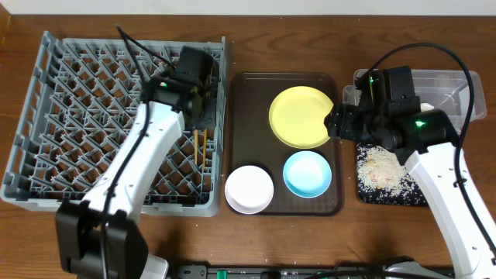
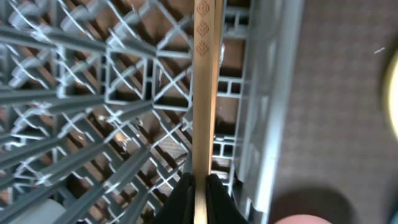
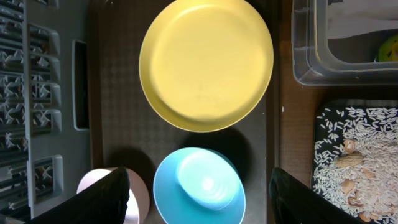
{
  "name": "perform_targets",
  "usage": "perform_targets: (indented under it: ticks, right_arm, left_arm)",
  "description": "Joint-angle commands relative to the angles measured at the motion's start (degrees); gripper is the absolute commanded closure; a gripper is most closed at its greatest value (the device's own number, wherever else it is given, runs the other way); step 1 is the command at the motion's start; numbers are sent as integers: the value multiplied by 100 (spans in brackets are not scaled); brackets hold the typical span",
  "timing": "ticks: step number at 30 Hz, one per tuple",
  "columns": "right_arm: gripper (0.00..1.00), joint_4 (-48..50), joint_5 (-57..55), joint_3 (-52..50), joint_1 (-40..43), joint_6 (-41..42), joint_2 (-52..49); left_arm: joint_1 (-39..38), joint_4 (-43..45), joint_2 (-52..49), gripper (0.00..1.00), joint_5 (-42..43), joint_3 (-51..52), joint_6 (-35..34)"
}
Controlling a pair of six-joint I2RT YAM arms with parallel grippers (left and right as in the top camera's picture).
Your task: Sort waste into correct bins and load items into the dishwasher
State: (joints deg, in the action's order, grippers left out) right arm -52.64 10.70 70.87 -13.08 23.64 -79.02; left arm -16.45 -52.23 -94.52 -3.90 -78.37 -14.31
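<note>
The chopsticks (image 2: 205, 93) are pinched in the left hand (image 2: 199, 188), closed tight on them, over the lattice at the right side of the grey dish rack (image 1: 77, 116). Beside the rack, the brown tray (image 1: 248, 116) holds the yellow plate (image 1: 301, 116), blue bowl (image 1: 307, 173) and pinkish-white bowl (image 1: 249, 188). The right hand (image 1: 339, 122) hangs wide and empty above them. Rice crumbs (image 1: 381, 167) lie on the black tray (image 1: 387, 196). The clear tub (image 1: 446, 77) shows a bit of green wrapper (image 3: 390, 48). Everything sits on a brown wooden bench (image 1: 349, 46).

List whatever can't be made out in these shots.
- Chopsticks: one or two unclear; left wrist sees them edge-on, overhead the left gripper partly covers them.
- Tub contents: right wrist view cuts it at the edge; overhead the right arm hides part.
- Pink bowl: right wrist view, mostly behind a finger and the bottom edge.
</note>
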Motion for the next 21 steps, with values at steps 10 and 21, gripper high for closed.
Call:
perform_targets:
  ticks: [10, 21]
  right_arm:
    - [30, 4, 28, 31, 26, -52, 0]
    - [30, 2, 28, 31, 26, -52, 0]
  left_arm:
    - [-2, 837, -59, 92, 350, 739, 85]
    - [-2, 907, -39, 84, 352, 789, 87]
